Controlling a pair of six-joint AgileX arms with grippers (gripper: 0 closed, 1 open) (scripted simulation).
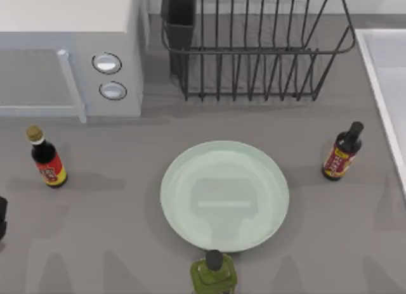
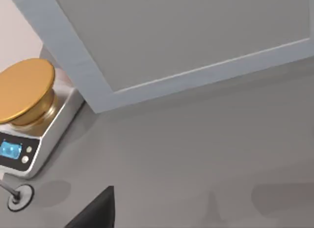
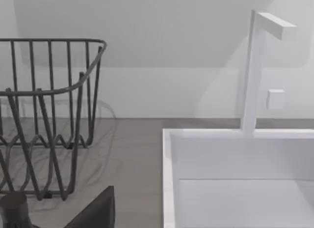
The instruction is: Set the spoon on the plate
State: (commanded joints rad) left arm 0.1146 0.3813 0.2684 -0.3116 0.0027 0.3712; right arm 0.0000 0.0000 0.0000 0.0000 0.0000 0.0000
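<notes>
The plate (image 1: 224, 195), large, round and pale mint-green, lies flat at the middle of the grey table with nothing on it. The spoon is out of view. A dark part of my left arm (image 1: 2, 217) sits at the table's far left edge, well away from the plate. A dark wedge of my left gripper (image 2: 95, 212) pokes into the left wrist view above bare grey table. The right wrist view holds a like wedge of my right gripper (image 3: 97, 210), near the dish rack (image 3: 44, 115) and the sink (image 3: 235, 179).
A red-labelled bottle (image 1: 45, 158) stands left of the plate, a dark bottle (image 1: 342, 153) right of it, and a green bottle (image 1: 214, 274) at its near edge. At the back are a microwave (image 1: 70, 53), a wire dish rack (image 1: 254, 47) and a white sink (image 1: 387, 85). A gold-topped scale (image 2: 24, 115) stands nearby.
</notes>
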